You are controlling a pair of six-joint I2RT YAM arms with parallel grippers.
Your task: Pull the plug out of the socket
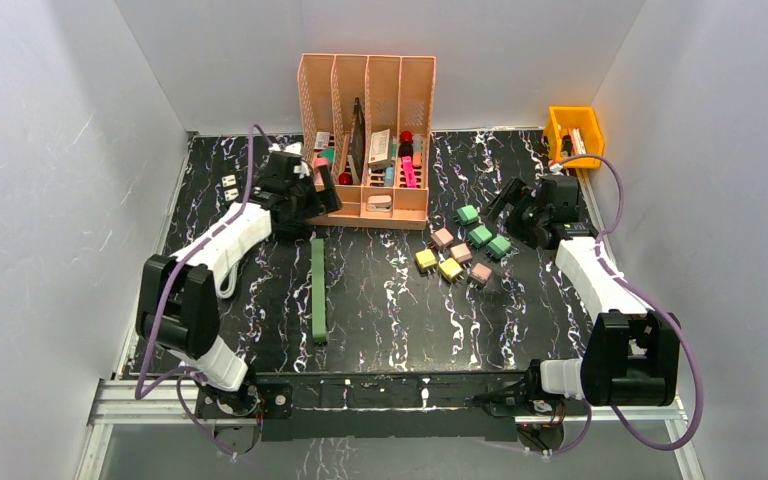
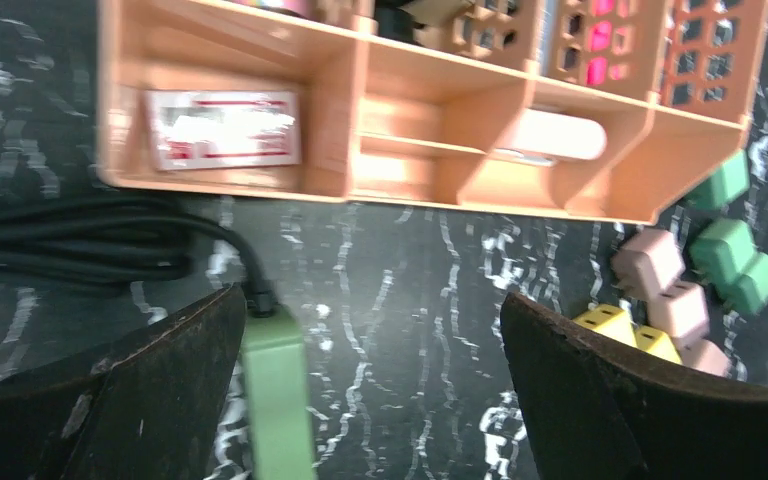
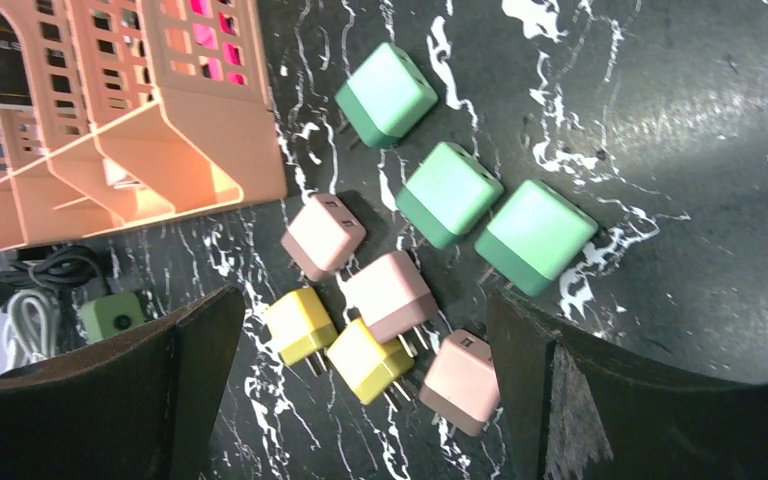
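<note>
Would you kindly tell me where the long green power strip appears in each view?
Top external: the long green power strip lies left of centre, just below the peach plastic desk organiser.
Left wrist: strip at bottom edge, left of centre; organiser across the top.
Right wrist: only the strip's end shows, lower left; organiser upper left.
Shared landmark: the organiser.

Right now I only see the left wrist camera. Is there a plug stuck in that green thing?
Observer: From above, the green power strip looks bare along its whole length; I see no plug on it.
Operator: Where's the other hand?
Observer: The right gripper is open and empty, facing the loose plugs.
Operator: What's way over on the right?
Observer: An orange bin sits at the far right corner.
</note>
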